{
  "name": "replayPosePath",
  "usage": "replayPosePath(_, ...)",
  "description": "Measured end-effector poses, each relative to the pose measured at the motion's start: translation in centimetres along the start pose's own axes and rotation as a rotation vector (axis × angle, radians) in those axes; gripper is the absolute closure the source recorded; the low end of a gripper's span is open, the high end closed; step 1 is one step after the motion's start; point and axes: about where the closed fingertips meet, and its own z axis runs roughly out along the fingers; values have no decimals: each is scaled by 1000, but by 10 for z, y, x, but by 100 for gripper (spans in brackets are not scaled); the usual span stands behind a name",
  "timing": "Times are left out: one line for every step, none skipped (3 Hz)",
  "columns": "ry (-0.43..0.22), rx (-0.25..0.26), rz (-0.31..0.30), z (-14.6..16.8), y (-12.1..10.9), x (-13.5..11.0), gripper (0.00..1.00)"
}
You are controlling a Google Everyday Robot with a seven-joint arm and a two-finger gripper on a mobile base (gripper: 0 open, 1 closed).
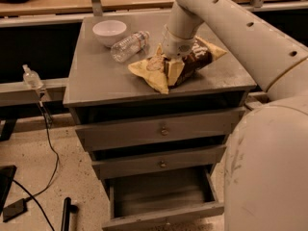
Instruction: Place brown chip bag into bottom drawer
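Note:
The brown chip bag [198, 57] lies crumpled on the grey cabinet top [96, 78], right of the middle, its pale yellow end [147, 71] pointing left and forward. My gripper [169, 72] comes straight down onto the bag's middle and is shut on it, with the foil bunched around the fingers. The bag still rests on the cabinet top. The bottom drawer [163, 216] stands pulled open below, and what shows of its inside is bare.
A clear plastic bottle [129, 44] lies just left of the bag, with a white bowl [109, 32] behind it. Two shut drawers with round knobs [164, 130] [162, 163] sit above the open one. My white body [269, 167] fills the right side. A cable [48, 143] trails on the floor at left.

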Motion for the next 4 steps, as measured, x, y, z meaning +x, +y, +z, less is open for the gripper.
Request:
replayPosePath(-30, 17, 49, -42, 22, 9, 100)
replayPosePath(-67, 45, 114, -92, 49, 17, 100)
replayPosePath(-84, 72, 201, -123, 72, 16, 100)
replayPosePath(-88, 89, 199, -121, 66, 15, 100)
